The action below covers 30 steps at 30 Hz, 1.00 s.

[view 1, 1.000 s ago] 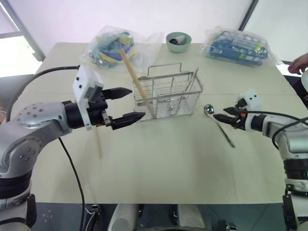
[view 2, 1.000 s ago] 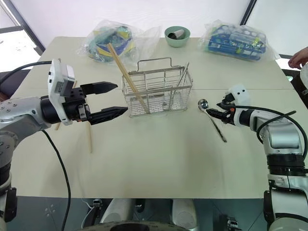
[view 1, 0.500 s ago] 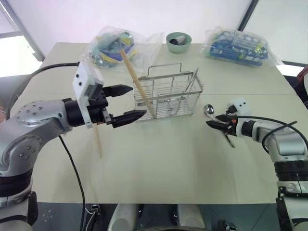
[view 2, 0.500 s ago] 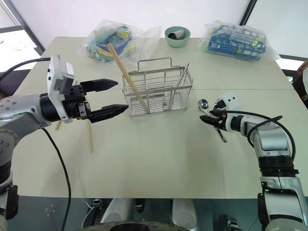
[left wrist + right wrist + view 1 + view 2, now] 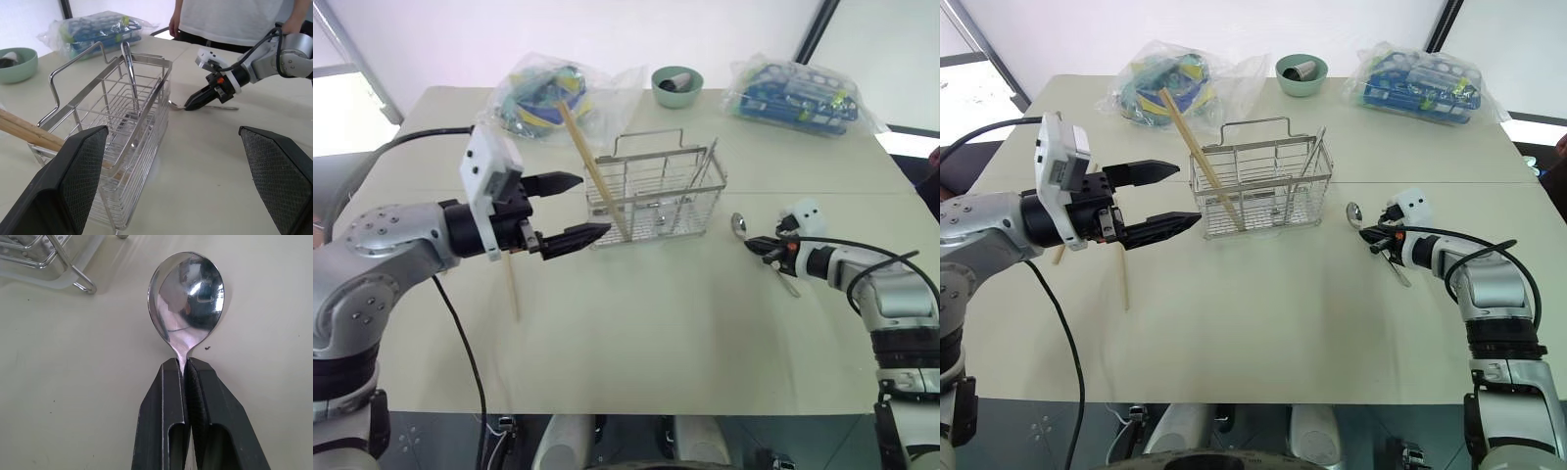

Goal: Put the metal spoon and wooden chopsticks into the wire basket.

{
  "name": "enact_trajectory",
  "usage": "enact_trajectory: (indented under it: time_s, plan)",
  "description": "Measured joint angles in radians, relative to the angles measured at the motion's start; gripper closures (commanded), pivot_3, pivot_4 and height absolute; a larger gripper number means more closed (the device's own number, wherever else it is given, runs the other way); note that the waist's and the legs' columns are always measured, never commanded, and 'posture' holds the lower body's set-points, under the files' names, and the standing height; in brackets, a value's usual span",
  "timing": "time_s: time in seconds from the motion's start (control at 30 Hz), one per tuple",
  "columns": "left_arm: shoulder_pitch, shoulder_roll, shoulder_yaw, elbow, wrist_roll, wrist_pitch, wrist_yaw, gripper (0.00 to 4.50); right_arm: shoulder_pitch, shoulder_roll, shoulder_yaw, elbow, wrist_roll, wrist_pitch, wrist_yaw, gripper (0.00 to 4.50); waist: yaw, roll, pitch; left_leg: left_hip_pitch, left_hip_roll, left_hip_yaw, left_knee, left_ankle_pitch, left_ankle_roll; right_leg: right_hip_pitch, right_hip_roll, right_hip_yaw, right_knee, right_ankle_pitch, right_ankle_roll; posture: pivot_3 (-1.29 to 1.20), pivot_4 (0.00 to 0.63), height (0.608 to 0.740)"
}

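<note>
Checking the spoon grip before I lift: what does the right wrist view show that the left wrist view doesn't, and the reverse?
Right wrist alone: the right gripper shut on the neck of the shiny metal spoon, just below its round bowl. Left wrist alone: the left gripper's open black fingers, two wooden chopsticks leaning in the silver wire basket, a round green bowl, a bagged blue item, a person in white. Both: basket, spoon, right gripper, beige table.

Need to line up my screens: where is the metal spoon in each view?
Left eye: metal spoon right of the wire basket.
Right eye: spoon bowl right of the basket.
Left wrist: beyond the basket, at the right pincer.
Right wrist: bowl just past the pincer tips.
Shared landmark: the basket.
</note>
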Motion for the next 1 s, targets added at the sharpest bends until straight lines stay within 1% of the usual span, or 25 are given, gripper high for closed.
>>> enact_trajectory:
  time_s: [0.17, 0.27, 0.33, 0.4, 0.5, 0.57, 0.7, 0.8, 0.87, 1.0]
  plan:
    - [-0.001, 0.0, 0.0, 0.008, 0.002, -0.002, -0.001, 0.0, 0.003, 0.0, -0.012, -0.004, 0.005, 0.001, -0.015, 4.46, 0.001, 0.0, 0.0, 0.0, 0.0, 0.0, 0.0, 0.0, 0.0, 0.0, 0.0, 0.0, 0.0, 0.0, 0.0, 0.0, 0.15, 0.697]
    - [-0.009, 0.0, -0.001, 0.018, 0.004, -0.004, -0.001, 0.0, -0.048, 0.011, -0.071, 0.023, 0.029, 0.01, -0.053, 4.46, 0.0, 0.001, 0.001, -0.001, 0.0, 0.0, 0.0, 0.0, 0.0, -0.001, 0.0, 0.0, 0.0, 0.0, 0.0, 0.0, 0.15, 0.697]
    - [-0.027, -0.002, 0.0, 0.032, 0.005, -0.006, -0.001, 0.0, -0.137, 0.032, -0.14, 0.053, 0.072, 0.023, -0.086, 4.46, -0.006, 0.003, 0.002, -0.001, 0.0, 0.0, 0.0, 0.0, 0.0, -0.002, 0.0, 0.0, 0.0, 0.0, 0.0, 0.0, 0.15, 0.697]
    - [-0.05, -0.013, 0.0, 0.047, 0.004, -0.013, 0.001, 0.0, -0.28, 0.06, -0.226, 0.066, 0.139, 0.038, -0.132, 4.46, -0.008, 0.006, 0.004, -0.001, 0.0, 0.001, -0.001, 0.0, 0.0, -0.002, 0.0, 0.0, 0.001, 0.001, 0.002, 0.0, 0.15, 0.697]
    - [-0.08, -0.034, 0.003, 0.074, 0.005, -0.026, 0.012, 0.0, -0.487, 0.112, -0.323, 0.06, 0.243, 0.05, -0.196, 4.46, -0.003, 0.006, 0.004, -0.001, 0.001, 0.0, -0.002, 0.0, 0.0, -0.003, 0.001, -0.001, 0.001, 0.002, 0.003, 0.0, 0.15, 0.697]
    - [-0.088, -0.044, 0.008, 0.089, 0.005, -0.028, 0.022, 0.0, -0.546, 0.144, -0.347, 0.051, 0.287, 0.058, -0.229, 4.46, 0.0, 0.004, 0.003, -0.001, 0.001, 0.0, -0.003, 0.0, 0.0, -0.002, 0.001, -0.001, 0.001, 0.002, 0.003, 0.0, 0.15, 0.697]
    - [-0.111, -0.059, 0.012, 0.11, 0.014, -0.037, 0.039, 0.0, -0.609, 0.27, -0.361, 0.058, 0.343, 0.067, -0.307, 4.46, -0.003, 0.004, 0.003, -0.003, 0.0, 0.001, -0.002, 0.0, 0.0, -0.004, 0.001, -0.001, 0.001, 0.002, 0.004, 0.0, 0.15, 0.697]
    - [-0.112, -0.061, 0.012, 0.11, 0.025, -0.042, 0.042, 0.0, -0.635, 0.328, -0.341, 0.056, 0.368, 0.068, -0.338, 4.46, -0.002, 0.004, 0.003, -0.003, -0.001, 0.001, -0.002, 0.0, 0.0, -0.004, 0.002, -0.001, 0.002, 0.002, 0.004, 0.0, 0.15, 0.697]
    - [-0.112, -0.061, 0.013, 0.11, 0.026, -0.043, 0.044, 0.0, -0.636, 0.354, -0.318, 0.051, 0.374, 0.067, -0.339, 4.46, -0.003, 0.004, 0.003, -0.003, 0.0, 0.001, -0.002, 0.0, 0.0, -0.004, 0.002, 0.0, 0.002, 0.002, 0.004, 0.0, 0.15, 0.697]
    - [-0.098, -0.061, 0.032, 0.103, 0.025, -0.045, 0.051, 0.0, -0.61, 0.457, -0.298, 0.042, 0.375, 0.03, -0.377, 4.46, -0.007, 0.004, 0.003, -0.002, 0.0, 0.001, -0.002, 0.0, 0.0, -0.005, 0.003, 0.0, 0.003, 0.003, 0.004, 0.0, 0.15, 0.697]
